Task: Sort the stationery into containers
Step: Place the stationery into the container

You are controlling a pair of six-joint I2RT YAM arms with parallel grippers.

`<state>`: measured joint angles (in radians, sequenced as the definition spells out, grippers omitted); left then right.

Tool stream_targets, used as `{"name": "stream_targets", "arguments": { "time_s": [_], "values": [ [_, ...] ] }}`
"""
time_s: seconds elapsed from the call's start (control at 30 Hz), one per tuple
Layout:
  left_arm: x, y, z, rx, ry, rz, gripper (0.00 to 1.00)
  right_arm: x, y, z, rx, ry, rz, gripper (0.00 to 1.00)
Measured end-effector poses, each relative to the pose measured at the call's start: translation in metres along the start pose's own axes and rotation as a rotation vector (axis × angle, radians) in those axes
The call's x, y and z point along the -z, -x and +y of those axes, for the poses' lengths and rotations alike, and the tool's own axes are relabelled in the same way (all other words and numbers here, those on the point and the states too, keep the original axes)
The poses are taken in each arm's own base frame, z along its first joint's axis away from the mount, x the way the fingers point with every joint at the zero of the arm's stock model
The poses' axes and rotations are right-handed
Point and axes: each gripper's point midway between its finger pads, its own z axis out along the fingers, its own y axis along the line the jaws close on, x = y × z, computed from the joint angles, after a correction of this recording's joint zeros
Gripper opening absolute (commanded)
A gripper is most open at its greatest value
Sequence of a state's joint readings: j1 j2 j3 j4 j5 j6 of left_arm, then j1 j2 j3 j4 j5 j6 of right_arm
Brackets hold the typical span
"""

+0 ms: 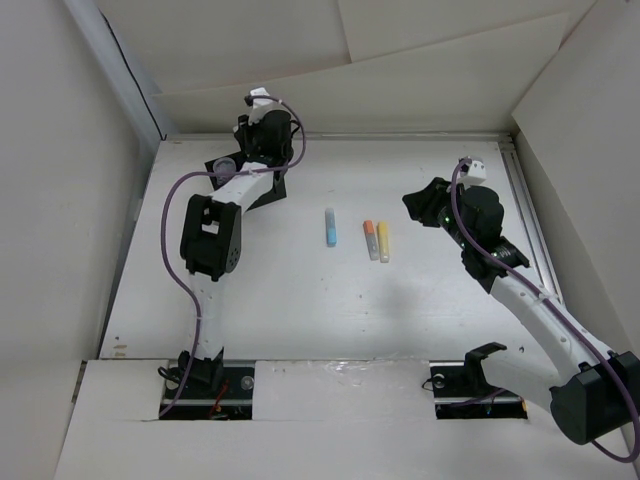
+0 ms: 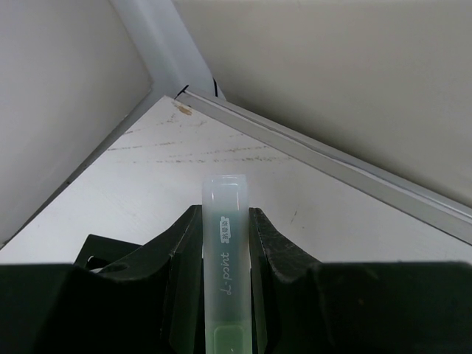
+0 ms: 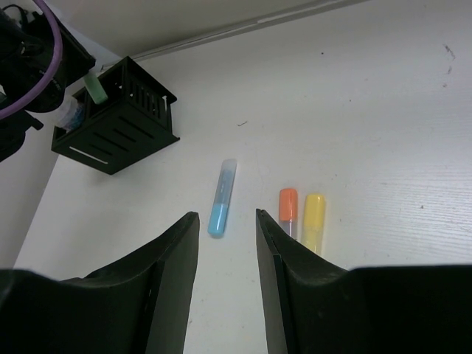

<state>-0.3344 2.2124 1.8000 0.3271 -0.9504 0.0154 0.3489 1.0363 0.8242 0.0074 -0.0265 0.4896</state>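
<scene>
A: Left end effector (image 2: 225, 214) status?
B: Clamped on the green marker (image 2: 225, 265), long axis near upright. The black organizer (image 3: 118, 122) sits just beneath it, far-left corner of the surface (image 1: 300, 300). My drop.

Your green marker (image 2: 226, 273) hangs over the black organizer (image 3: 118, 122); blue marker (image 1: 330, 227), orange marker (image 1: 369, 238) and yellow marker (image 1: 383, 241) lie flat, roughly parallel.

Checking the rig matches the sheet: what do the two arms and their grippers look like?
The left arm and right arm have white links and black joint housings, each trailed by a purple cable. Left gripper and right gripper have matte black tapered fingers.
</scene>
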Motion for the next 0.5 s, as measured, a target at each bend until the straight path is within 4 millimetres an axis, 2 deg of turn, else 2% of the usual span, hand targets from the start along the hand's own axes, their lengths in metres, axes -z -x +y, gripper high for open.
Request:
{"name": "stream_targets", "arguments": {
  "time_s": [0.33, 0.47, 0.5],
  "values": [
    [0.008, -0.021, -0.004, -0.032, -0.006, 0.016, 0.24, 0.0, 0.0, 0.0, 0.0, 0.0, 0.0, 0.44],
    [0.014, -0.025, -0.007, -0.035, -0.007, 0.014, 0.33, 0.0, 0.0, 0.0, 0.0, 0.0, 0.0, 0.44],
    [0.015, -0.027, -0.007, -0.038, -0.007, 0.015, 0.4, 0.0, 0.0, 0.0, 0.0, 0.0, 0.0, 0.44]
  ]
}}
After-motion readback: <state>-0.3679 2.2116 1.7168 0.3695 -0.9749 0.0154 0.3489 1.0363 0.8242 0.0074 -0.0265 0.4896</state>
